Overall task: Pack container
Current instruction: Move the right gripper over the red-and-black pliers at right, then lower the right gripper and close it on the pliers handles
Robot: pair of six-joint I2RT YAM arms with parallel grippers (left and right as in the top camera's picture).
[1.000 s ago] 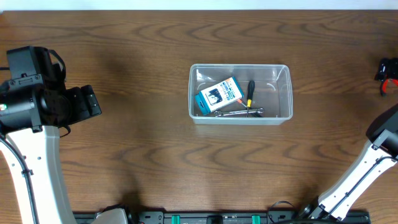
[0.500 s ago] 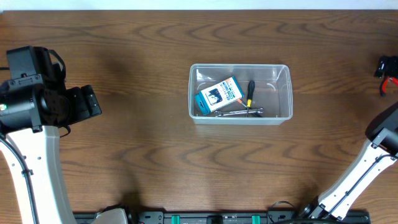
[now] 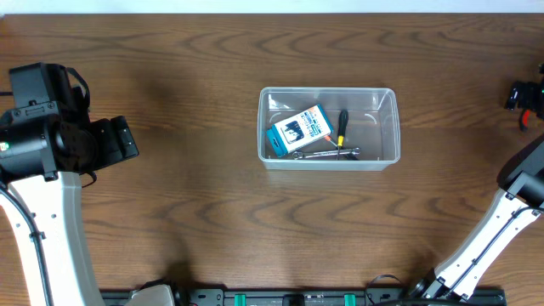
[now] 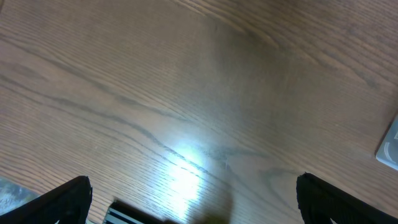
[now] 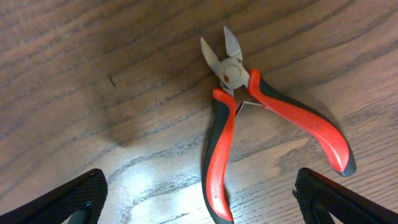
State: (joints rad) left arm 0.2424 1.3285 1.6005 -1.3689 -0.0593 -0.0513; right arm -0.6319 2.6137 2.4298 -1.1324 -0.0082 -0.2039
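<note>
A clear plastic container (image 3: 387, 127) stands mid-table and holds a blue-and-white box (image 3: 299, 130), a black-and-yellow screwdriver (image 3: 342, 126) and a metal wrench (image 3: 327, 155). Red-handled cutting pliers (image 5: 219, 149) lie flat on the wood at the far right edge, a red sliver of the pliers (image 3: 524, 120) showing overhead. My right gripper (image 5: 202, 198) hovers open over them, one handle between its fingers, nothing gripped. That right gripper (image 3: 521, 94) sits far from the container. My left gripper (image 4: 196, 202) is open over bare wood, and overhead this left gripper (image 3: 119, 140) is at the left.
A corner of the container (image 4: 392, 144) shows at the right edge of the left wrist view. The table's far edge runs along the top of the overhead view. Both arm bases stand at the near edge.
The right gripper has shifted slightly left above the pliers. The left arm and the container's contents have not moved.
</note>
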